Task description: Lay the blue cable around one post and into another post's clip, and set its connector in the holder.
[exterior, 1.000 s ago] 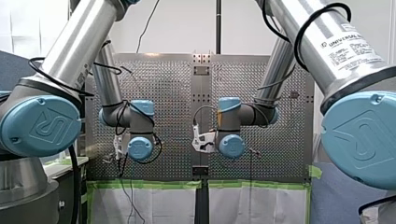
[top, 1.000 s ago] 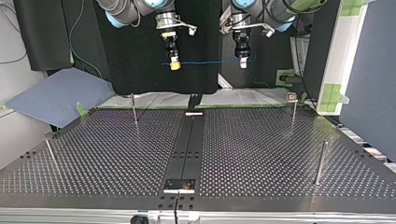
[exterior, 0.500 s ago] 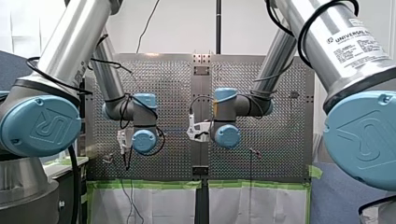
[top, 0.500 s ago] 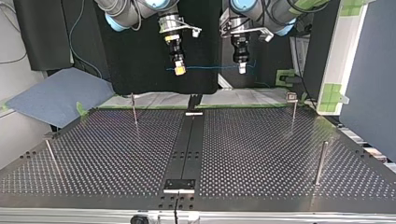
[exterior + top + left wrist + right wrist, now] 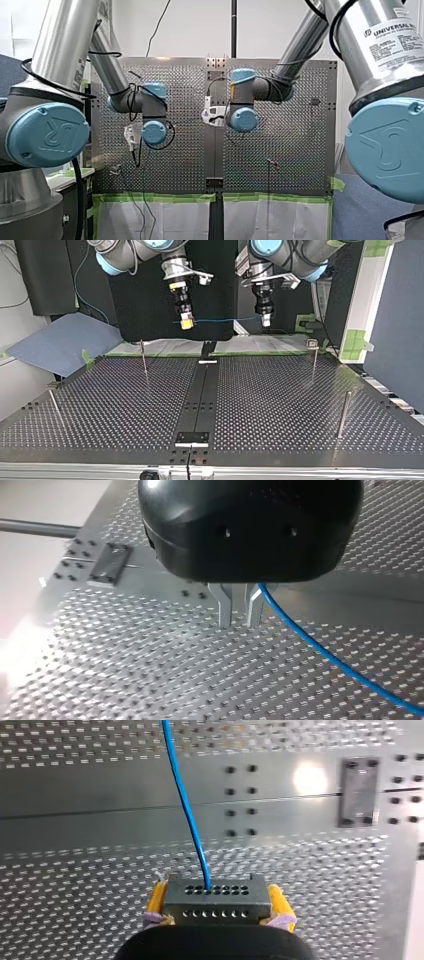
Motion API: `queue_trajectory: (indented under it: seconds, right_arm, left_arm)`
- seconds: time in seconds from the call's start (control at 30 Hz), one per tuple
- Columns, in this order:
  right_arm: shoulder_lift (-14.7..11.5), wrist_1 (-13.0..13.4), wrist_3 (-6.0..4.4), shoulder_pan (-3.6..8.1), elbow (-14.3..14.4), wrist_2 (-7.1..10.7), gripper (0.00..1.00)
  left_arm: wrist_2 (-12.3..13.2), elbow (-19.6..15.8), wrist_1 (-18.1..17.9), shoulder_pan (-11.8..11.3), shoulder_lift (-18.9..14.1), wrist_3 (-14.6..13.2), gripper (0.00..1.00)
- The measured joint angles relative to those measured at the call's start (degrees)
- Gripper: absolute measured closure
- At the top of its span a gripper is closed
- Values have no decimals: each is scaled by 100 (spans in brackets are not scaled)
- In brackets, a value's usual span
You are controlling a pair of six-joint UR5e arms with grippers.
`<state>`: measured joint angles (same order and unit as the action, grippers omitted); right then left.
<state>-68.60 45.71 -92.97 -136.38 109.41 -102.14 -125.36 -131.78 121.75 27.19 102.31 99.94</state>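
Right gripper (image 5: 217, 912) clamps black connector (image 5: 215, 892) between yellow pads (image 5: 157, 901); left gripper (image 5: 240, 620) pinches blue cable (image 5: 225, 319), strung taut between both, in air above perforated table (image 5: 280, 405).

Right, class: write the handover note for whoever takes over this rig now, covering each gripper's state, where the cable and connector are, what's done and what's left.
My right gripper: shut on the connector, a yellow pad on either side.
My left gripper: metal fingers shut on the blue cable.
The cable runs taut between the two grippers, high above the perforated table.
Done: the cable and connector are picked up.
Left: all the routing. The posts are bare. Then seat the connector.
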Motion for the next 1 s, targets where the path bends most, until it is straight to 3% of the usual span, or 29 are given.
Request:
queue_trajectory:
  seconds: [0.23, 0.47, 0.7, 1.0]
  right_arm:
    - [-409, -408, 25, -1, -393, 54, 100]
    - [-816, -828, 47, -1, -783, 111, 100]
    - [-969, -1214, 49, 7, -947, 145, 100]
    - [-1015, -1567, 49, 10, -1326, 353, 100]
  left_arm:
    - [-94, 375, 431, -151, -427, 37, 83]
    - [-290, 701, 835, -287, -833, 247, 83]
    - [-480, 956, 1276, -430, -1276, 561, 83]
    - [-564, 1186, 1814, -720, -1813, 638, 83]
